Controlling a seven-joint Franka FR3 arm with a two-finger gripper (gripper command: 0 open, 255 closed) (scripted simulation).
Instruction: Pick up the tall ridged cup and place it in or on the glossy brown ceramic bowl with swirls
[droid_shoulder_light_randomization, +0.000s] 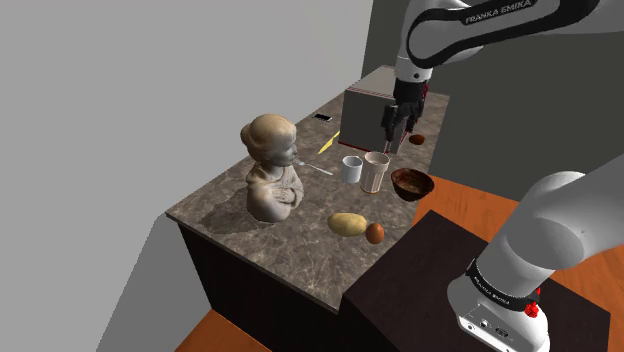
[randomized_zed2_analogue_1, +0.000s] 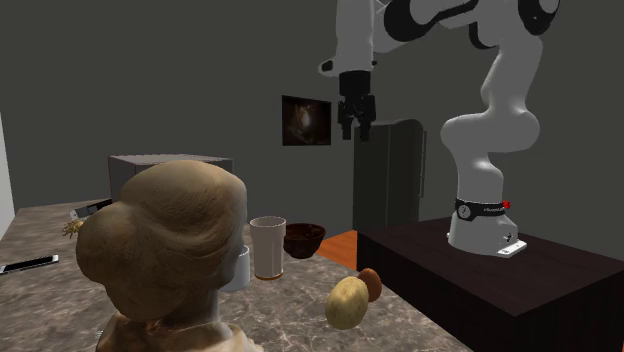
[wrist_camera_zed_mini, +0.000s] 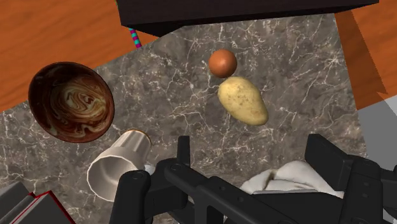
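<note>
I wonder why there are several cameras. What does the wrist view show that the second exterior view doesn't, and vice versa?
Of the two, the wrist view alone gives the cream swirls inside the brown bowl, and a pink-and-teal striped strip by the dark stand. The second exterior view alone gives the white arm, a framed picture on the wall and a tall grey cabinet. Both: the tall ridged cup, the bowl, the potato, the small brown ball, the marbled counter and the open tool.
</note>
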